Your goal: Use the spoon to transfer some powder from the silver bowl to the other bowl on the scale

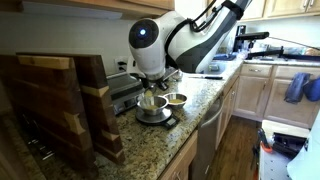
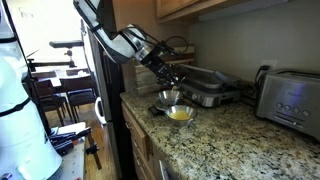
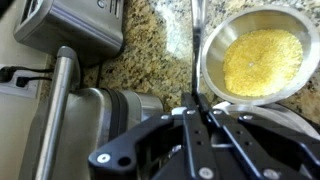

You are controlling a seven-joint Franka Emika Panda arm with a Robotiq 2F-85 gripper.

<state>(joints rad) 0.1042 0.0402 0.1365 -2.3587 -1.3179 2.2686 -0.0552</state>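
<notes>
Spoon (image 3: 195, 40) clenched in tool (image 3: 197, 110), arm (image 1: 200, 40) angled down beside silver bowl (image 3: 212, 58)

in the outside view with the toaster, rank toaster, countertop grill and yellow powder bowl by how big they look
1. toaster, but it is nearest the camera and cut off by the frame edge, so unsure
2. countertop grill
3. powder bowl, clearly smallest

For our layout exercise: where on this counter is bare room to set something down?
Bare granite lies between the powder bowl and the toaster, toward the counter's front edge. It is crowded around the larger bowl, grill and end effector.
</notes>
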